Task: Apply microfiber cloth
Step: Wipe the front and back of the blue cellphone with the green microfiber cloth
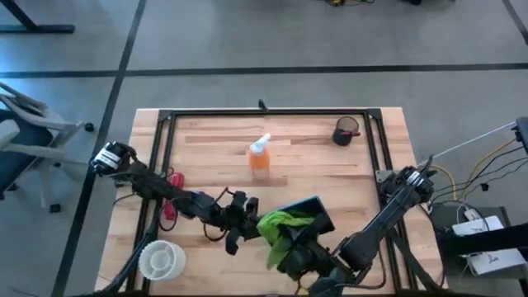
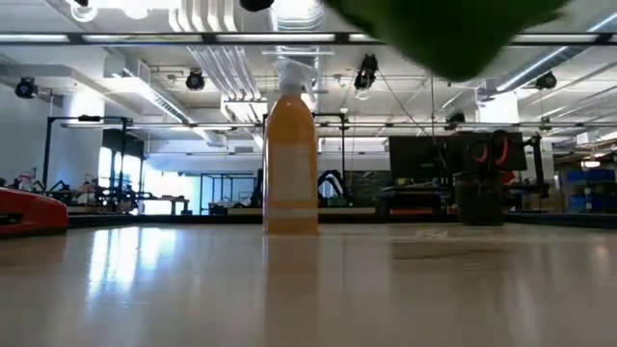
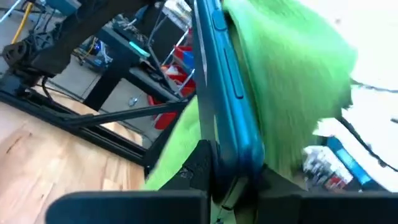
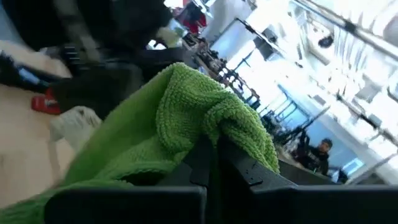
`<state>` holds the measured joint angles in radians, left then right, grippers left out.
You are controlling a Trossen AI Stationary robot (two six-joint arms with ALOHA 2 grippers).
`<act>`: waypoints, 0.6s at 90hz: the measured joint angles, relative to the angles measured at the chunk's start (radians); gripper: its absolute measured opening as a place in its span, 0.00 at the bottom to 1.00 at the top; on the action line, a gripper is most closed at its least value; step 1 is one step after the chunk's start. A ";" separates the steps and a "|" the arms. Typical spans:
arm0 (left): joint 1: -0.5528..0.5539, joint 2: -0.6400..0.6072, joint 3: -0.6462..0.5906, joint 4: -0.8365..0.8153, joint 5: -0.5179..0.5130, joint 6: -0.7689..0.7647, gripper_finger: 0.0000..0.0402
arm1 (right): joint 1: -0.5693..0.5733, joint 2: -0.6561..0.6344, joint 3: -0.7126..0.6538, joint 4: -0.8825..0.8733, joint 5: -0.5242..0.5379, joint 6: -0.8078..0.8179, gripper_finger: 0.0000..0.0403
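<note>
The lime-green microfiber cloth (image 1: 276, 224) is bunched against the dark tablet in its blue case (image 1: 312, 213), near the table's front edge. My left gripper (image 1: 250, 224) comes from the table's left and is shut on the tablet (image 3: 225, 93). My right gripper (image 1: 290, 249) comes from the near right and is shut on the cloth (image 4: 186, 106). In the left wrist view the cloth (image 3: 292, 74) lies over the tablet's face. The low view shows only the cloth's underside (image 2: 443, 34), high above the table top. My left gripper pinches the tablet's blue-cased edge (image 3: 219, 158) between its two fingers, coming roughly level from the table's left. The tablet stands on edge in the hold, and cloth lies on both sides of it. My right gripper pinches a bunched fold of the cloth (image 4: 208, 134), several layers thick, between its two fingers. The cloth is lifted off the table and drapes over the fingers and against the tablet.
An orange spray bottle (image 1: 259, 157) stands upright mid-table (image 2: 289, 145). A dark cup (image 1: 345, 132) sits at the far right, a white round container (image 1: 161, 258) at the near left, and a red object (image 1: 169, 206) by the left arm. A black frame (image 1: 264, 113) borders the table.
</note>
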<state>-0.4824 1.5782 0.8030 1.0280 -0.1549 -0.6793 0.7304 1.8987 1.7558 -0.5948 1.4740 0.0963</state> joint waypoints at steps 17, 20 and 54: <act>0.020 0.001 -0.129 0.107 -0.052 -0.071 0.02 | -0.015 0.001 -0.004 -0.446 -0.014 0.603 0.00; 0.024 0.006 -0.146 0.127 -0.064 -0.089 0.02 | -0.019 0.008 -0.008 -0.474 -0.015 0.663 0.00; 0.046 0.102 -0.203 0.243 -0.107 -0.217 0.02 | -0.094 0.074 -0.094 -0.378 -0.003 0.842 0.00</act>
<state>-0.4359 1.6807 0.5998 1.2711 -0.2623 -0.8967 0.6369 1.9727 1.6623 -0.9733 1.4706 0.9385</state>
